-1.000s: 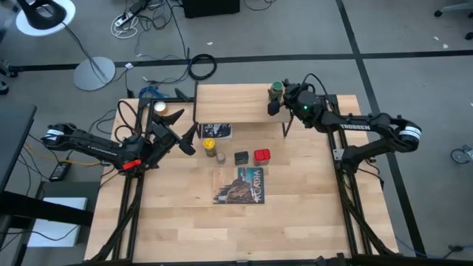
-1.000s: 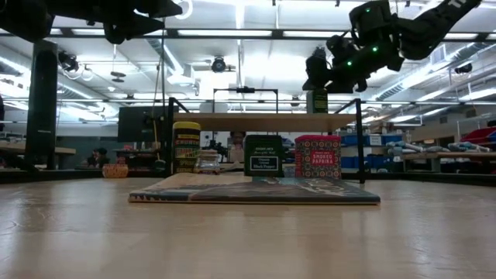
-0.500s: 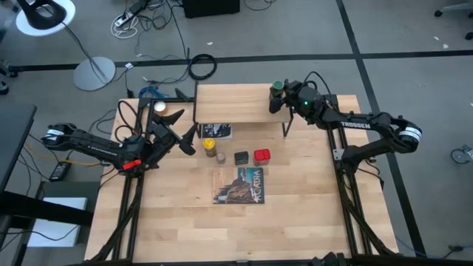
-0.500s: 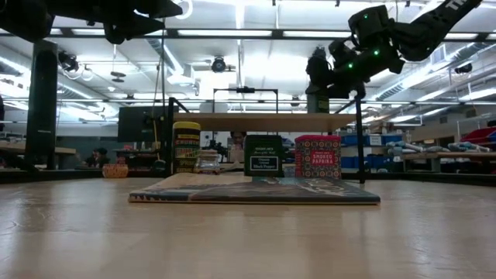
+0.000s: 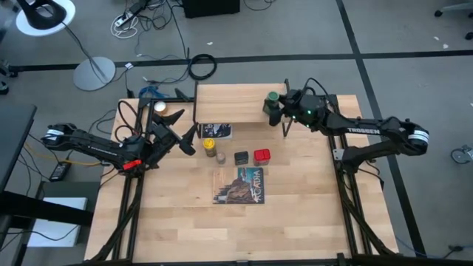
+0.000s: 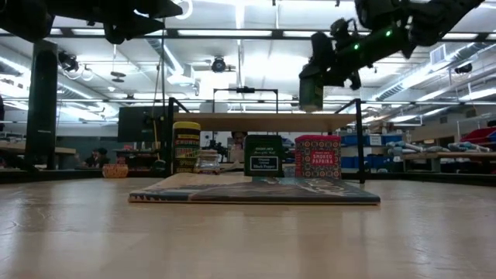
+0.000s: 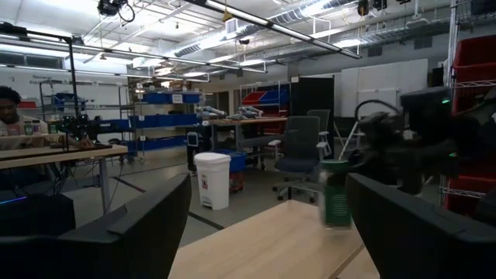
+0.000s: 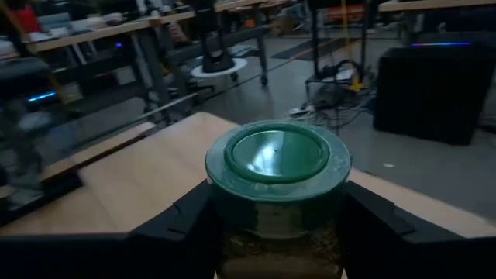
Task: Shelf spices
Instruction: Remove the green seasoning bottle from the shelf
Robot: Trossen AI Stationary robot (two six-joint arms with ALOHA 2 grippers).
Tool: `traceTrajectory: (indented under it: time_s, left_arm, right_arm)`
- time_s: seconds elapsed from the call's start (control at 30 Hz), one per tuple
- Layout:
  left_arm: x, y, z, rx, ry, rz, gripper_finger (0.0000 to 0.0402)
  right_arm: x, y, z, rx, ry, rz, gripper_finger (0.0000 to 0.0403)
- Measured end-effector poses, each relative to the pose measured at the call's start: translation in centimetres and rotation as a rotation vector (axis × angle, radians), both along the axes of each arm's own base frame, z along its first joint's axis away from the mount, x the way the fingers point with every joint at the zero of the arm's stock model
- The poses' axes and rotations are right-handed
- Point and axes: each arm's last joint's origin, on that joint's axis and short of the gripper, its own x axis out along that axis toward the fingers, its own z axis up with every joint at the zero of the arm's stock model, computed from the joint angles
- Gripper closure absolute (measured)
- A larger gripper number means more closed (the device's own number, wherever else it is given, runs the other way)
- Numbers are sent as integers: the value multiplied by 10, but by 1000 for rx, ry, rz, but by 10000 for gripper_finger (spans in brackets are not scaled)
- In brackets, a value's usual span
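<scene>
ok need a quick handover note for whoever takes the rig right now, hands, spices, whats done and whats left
Right hand: shut on the green-capped jar, at the right end of the shelf.
Left hand: open, empty, waiting at the table's left side.
On the table in front of the shelf: yellow-capped jar, tiny clear jar, black tin, red tin. The book lies nearer the front.
Done: nothing stands on the shelf.
Left: set down the green-capped jar, then shelve the other four.
</scene>
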Motion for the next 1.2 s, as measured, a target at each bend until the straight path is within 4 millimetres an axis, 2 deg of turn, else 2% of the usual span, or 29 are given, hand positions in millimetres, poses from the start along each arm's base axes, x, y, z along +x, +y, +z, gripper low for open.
traceTrajectory:
  time_s: [0.13,0.33,0.5,0.63,0.83,1.0,1.2]
  left_arm:
    - [0,0,-1,1,8,0,53]
    - [1,0,-3,-1,32,13,53]
    - [1,0,-4,-2,49,21,53]
    - [2,0,-6,-6,68,37,53]
    - [2,1,-7,-5,82,41,53]
    - [2,1,-7,-5,84,42,53]
    - [2,1,-7,-5,85,42,53]
  right_arm:
    - [-6,31,12,-18,16,10,207]
    - [-25,80,33,-146,52,-58,207]
    - [-38,109,30,-101,67,-100,207]
    - [-41,131,12,-48,84,-195,208]
    - [-37,153,-33,71,-15,-255,207]
    - [-32,155,-69,141,7,-281,208]
    - [-26,153,-102,154,65,-329,208]
